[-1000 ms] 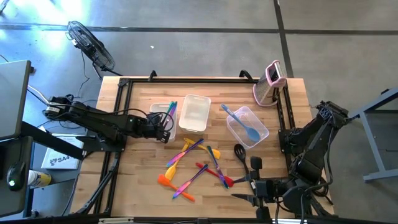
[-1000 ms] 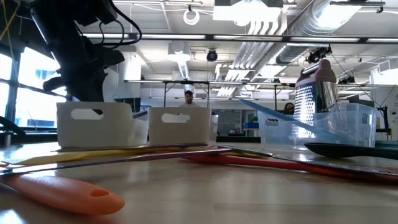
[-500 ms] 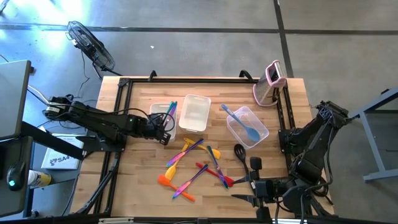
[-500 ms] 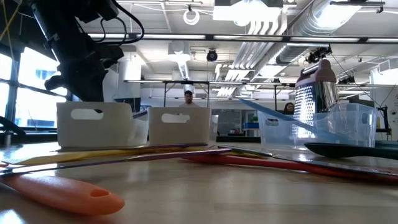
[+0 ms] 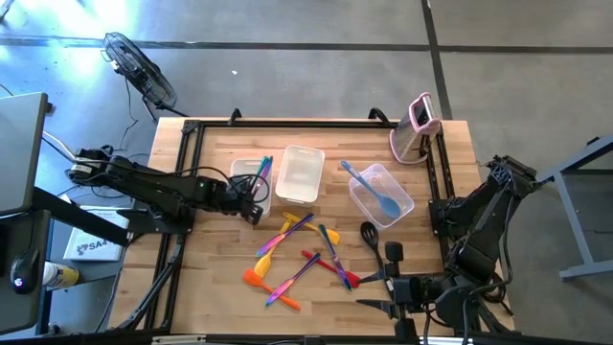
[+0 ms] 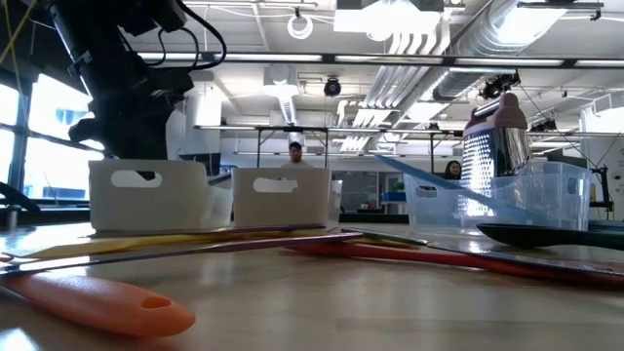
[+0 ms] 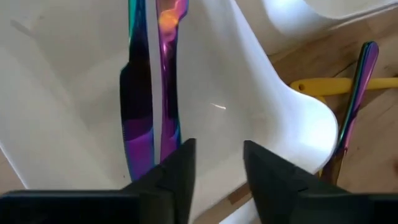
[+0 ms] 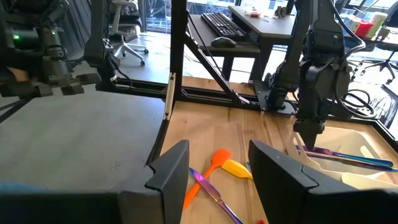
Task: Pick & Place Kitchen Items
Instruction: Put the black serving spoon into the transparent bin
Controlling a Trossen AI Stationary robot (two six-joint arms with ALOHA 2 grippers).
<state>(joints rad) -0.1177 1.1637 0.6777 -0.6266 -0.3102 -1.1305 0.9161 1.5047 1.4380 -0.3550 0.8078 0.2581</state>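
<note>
The left gripper point(image 5: 257, 198) hangs over the leftmost white tub point(image 5: 243, 169), its fingers point(image 7: 177, 171) parted with nothing between them; directly beneath, two iridescent purple utensils point(image 7: 149, 93) lean side by side in that tub, free of the fingers. The right gripper point(image 5: 375, 290) waits at the near right corner of the table, its fingers point(image 8: 171, 165) spread apart and holding nothing. The surface is a pale butcher-block wooden table point(image 5: 211, 278) edged by a black frame. Two white tubs and a clear one stand in a row across its middle: the left one with the two utensils, the middle tub point(image 5: 300, 173) with no utensil visible in it, and the right tub point(image 5: 381, 195) with one light blue spoon point(image 5: 375, 193) lying in it. In front of them the loose kitchen items point(image 5: 300, 252) lie in a crossed scatter, about nine in yellow, orange, red, purple and blue, with one black spoon point(image 5: 371, 238) just to their right. One upright pink-and-white gadget point(image 5: 416, 127) stands at the far right corner. Around the table is grey concrete floor, with a fan point(image 5: 139, 69) on the floor beyond the far left corner; the level view shows an open workspace under exposed ducts and ceiling lights, with a person point(image 6: 295, 153) far behind the tubs.
</note>
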